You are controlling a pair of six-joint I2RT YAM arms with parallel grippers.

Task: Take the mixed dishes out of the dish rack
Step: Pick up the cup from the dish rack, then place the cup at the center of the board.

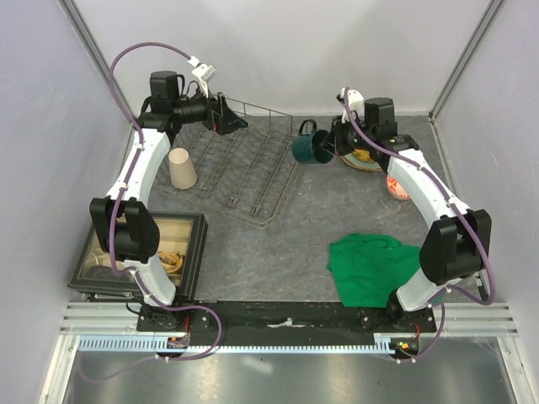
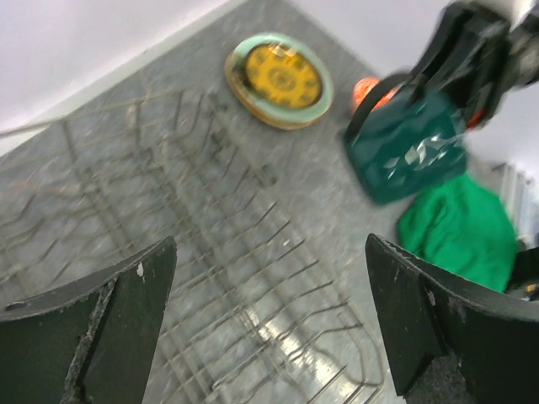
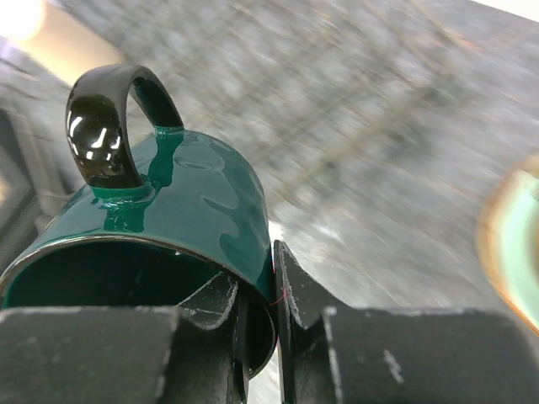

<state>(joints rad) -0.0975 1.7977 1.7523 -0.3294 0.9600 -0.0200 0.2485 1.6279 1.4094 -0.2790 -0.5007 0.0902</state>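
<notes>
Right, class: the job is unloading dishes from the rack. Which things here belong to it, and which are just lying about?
Job: dish rack, dark green mug, beige cup, stacked plates, red-and-white bowl.
Lying about: green cloth, black-framed tray.
</notes>
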